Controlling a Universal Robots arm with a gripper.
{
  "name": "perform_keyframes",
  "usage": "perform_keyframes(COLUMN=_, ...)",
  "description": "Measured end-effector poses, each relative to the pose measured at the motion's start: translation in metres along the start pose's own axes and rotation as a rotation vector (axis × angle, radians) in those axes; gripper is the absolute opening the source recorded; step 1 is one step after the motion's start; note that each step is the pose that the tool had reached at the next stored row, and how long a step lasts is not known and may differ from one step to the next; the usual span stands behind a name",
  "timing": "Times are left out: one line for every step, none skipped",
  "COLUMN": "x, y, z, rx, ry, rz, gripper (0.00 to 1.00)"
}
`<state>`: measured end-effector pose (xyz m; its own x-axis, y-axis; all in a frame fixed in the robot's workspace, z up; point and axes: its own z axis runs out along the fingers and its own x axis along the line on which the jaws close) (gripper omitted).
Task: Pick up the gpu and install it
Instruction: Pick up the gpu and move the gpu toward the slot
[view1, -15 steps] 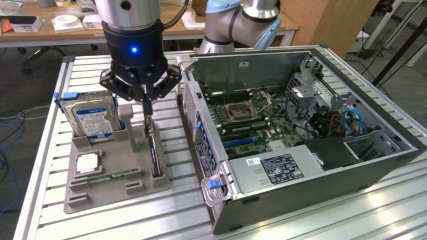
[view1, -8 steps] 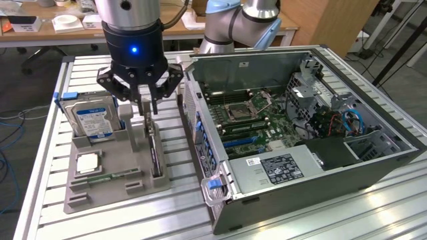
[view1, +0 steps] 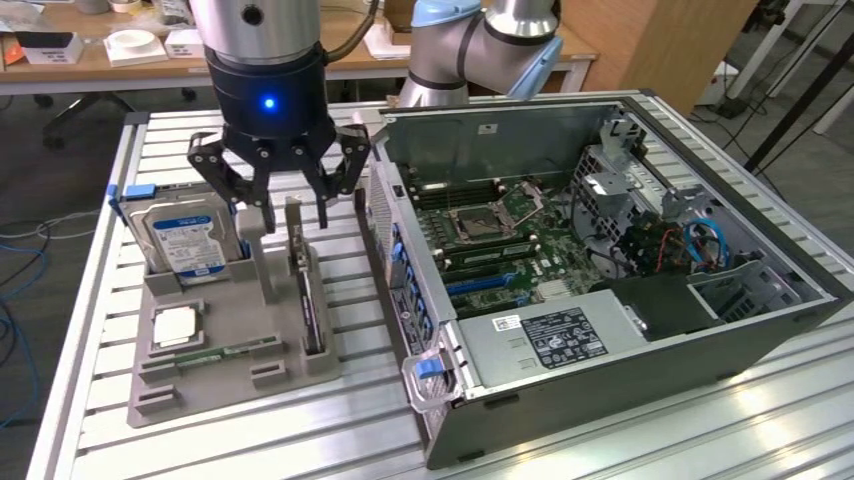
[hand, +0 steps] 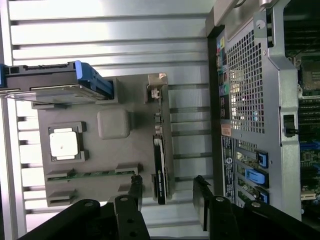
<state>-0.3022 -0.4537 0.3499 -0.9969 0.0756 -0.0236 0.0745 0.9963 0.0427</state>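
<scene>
From the exterior view, the gripper (view1: 294, 212) hangs with its fingers spread apart. The card (view1: 310, 300) stands on edge in the grey tray (view1: 227, 385) just below it.

In the wrist view, the card (hand: 160, 170) sits between the fingers (hand: 135, 187) of the gripper (hand: 167, 192) and touches neither. The computer case (hand: 250, 100) stands off to one side.

Gripper (hand: 167, 181) with its jaws spread wide, neither finger touching the card. Between the jaws, closer to one finger (hand: 135, 192), stands the near end of the gpu (hand: 159, 167), edge-up in a slot of the grey holder (hand: 114, 125). Outside that finger the holder carries a green memory stick (hand: 90, 175), a processor (hand: 65, 145) and, farthest off, a hard drive (hand: 55, 89). Outside the opposite finger lies the computer case (hand: 250, 100). All rest on a slatted metal table (hand: 100, 35).
</scene>
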Motion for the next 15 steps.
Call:
perform_keyframes(x=0.0, y=0.0, z=0.0006, rx=0.0, ry=0.0, rz=0.0, gripper=0.53)
perform_keyframes(x=0.0, y=-0.0001, z=0.0012, rx=0.0001, ry=0.0001, rz=0.0, gripper=0.53)
perform_keyframes(x=0.0001, y=-0.0001, z=0.0019, rx=0.0001, ry=0.0001, rz=0.0, gripper=0.53)
perform_keyframes(x=0.0001, y=-0.0001, z=0.0026, rx=0.0, ry=0.0001, rz=0.0, gripper=0.53)
perform_keyframes(x=0.0001, y=-0.0001, z=0.0033, rx=0.0, ry=0.0001, rz=0.0, gripper=0.53)
perform_keyframes(x=0.0001, y=-0.0002, z=0.0039, rx=0.0001, ry=0.0001, rz=0.0, gripper=0.53)
perform_keyframes(x=0.0001, y=-0.0002, z=0.0045, rx=0.0001, ry=0.0001, rz=0.0, gripper=0.53)
perform_keyframes(x=0.0001, y=-0.0002, z=0.0052, rx=0.0001, ry=0.0001, rz=0.0, gripper=0.53)
perform_keyframes(x=0.0001, y=-0.0003, z=0.0059, rx=0.0001, ry=0.0001, rz=0.0, gripper=0.53)
perform_keyframes(x=0.0002, y=-0.0003, z=0.0067, rx=0.0001, ry=0.0001, rz=0.0, gripper=0.53)
perform_keyframes(x=0.0002, y=-0.0003, z=0.0075, rx=0.0001, ry=0.0001, rz=0.0, gripper=0.53)
perform_keyframes(x=0.0002, y=-0.0004, z=0.0083, rx=0.0, ry=0.0, rz=0.0, gripper=0.53)
perform_keyframes(x=0.0002, y=-0.0004, z=0.0091, rx=0.0001, ry=0.0001, rz=0.0, gripper=0.53)
perform_keyframes(x=0.0002, y=-0.0004, z=0.0098, rx=0.0, ry=0.0, rz=0.0, gripper=0.53)
perform_keyframes(x=0.0003, y=-0.0005, z=0.0105, rx=0.0, ry=0.0, rz=0.0, gripper=0.53)
